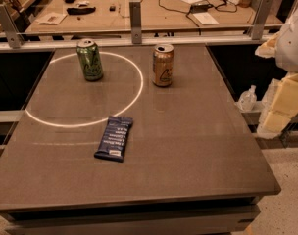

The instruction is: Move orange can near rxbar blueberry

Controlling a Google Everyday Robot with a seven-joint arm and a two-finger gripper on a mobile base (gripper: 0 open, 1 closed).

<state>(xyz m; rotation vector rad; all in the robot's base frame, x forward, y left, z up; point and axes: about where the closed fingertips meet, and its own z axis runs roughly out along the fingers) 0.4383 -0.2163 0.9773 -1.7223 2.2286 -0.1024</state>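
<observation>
From the gripper (pixel 281 106) (open) beside the table (pixel 198 146), the upright orange can (pixel 163 65) stands well left.

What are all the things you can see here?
orange can: one, copper-orange, upright, back middle of the table
green can: one, green, upright, back left, inside the ring
rxbar blueberry: one, dark blue, flat, far end at the ring's edge
ring: one, white, table's left half
table: one, grey-brown
back table: one, tan, holding cables and papers
arm: one, white and pale yellow, right edge
gripper: one, pale, beside the table's right edge
</observation>
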